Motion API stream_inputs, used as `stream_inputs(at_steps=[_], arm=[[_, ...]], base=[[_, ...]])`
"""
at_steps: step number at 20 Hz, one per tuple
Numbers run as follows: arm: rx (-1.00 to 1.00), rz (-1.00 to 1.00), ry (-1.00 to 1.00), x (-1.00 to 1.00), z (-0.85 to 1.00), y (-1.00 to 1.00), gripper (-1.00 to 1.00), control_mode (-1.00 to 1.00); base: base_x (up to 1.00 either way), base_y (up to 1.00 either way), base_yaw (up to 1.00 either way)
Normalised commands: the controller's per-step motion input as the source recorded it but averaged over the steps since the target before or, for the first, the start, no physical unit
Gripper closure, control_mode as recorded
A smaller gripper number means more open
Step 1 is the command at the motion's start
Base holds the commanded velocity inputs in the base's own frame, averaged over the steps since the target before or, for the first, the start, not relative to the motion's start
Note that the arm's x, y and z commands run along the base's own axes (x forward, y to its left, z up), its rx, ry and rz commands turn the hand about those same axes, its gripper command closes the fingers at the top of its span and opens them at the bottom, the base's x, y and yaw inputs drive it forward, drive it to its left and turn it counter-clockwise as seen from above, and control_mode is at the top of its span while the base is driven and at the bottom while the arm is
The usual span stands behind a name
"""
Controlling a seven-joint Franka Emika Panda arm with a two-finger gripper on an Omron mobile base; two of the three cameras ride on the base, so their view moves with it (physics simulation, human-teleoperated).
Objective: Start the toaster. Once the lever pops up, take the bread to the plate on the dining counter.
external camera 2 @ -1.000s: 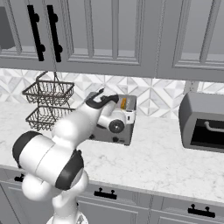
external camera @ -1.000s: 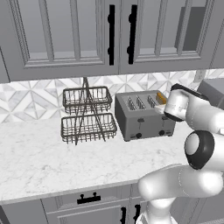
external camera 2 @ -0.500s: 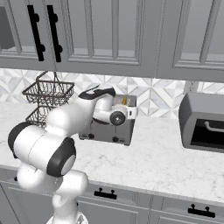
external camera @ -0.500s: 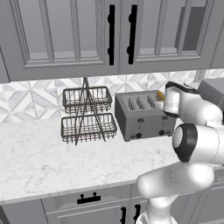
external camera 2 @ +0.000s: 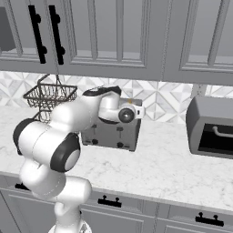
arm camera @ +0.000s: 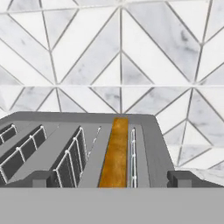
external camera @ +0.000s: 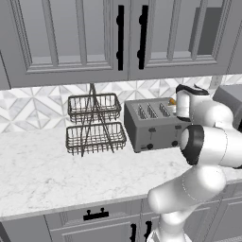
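Note:
The grey four-slot toaster [external camera: 152, 126] stands on the counter against the tiled wall, its dark levers and knobs on the front. The tan-orange bread [arm camera: 114, 154] sits in the slot at its right end and shows as a small orange tip [external camera: 173, 101] beside my hand. My gripper [arm camera: 111, 179] hovers just above that end of the toaster [arm camera: 65, 131], open, with one fingertip [arm camera: 40, 178] on each side of the bread slot and nothing held. In the right base view my hand [external camera 2: 124, 113] hides the toaster's [external camera 2: 111, 133] top right corner. The plate and the dining counter are out of view.
A two-tier wire basket rack [external camera: 94, 124] stands left of the toaster. A grey boxy appliance [external camera 2: 211, 127] sits further right on the counter. Upper cabinets [external camera: 127, 38] hang low over the work area, and the tiled backsplash [arm camera: 122, 65] is close behind.
My arm has folded in closer, and the hand has turned and shifted over the toaster's right end. The jaws stayed open and the bread's far end has risen a little.

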Motion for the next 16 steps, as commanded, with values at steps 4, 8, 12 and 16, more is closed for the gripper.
stream_inputs(at_steps=[4,8,12,16], arm=[[-0.02,0.0,0.0,0.17,-0.39,0.0,-1.0,-1.0],[0.0,0.0,0.0,0.03,-0.29,0.0,-1.0,-1.0],[0.0,0.0,0.0,0.0,-0.03,0.0,1.0,-1.0],[0.0,0.0,0.0,0.0,0.03,0.0,1.0,-1.0]], base=[[0.0,0.0,0.0],[0.0,0.0,0.0],[0.0,0.0,0.0],[0.0,0.0,0.0]])
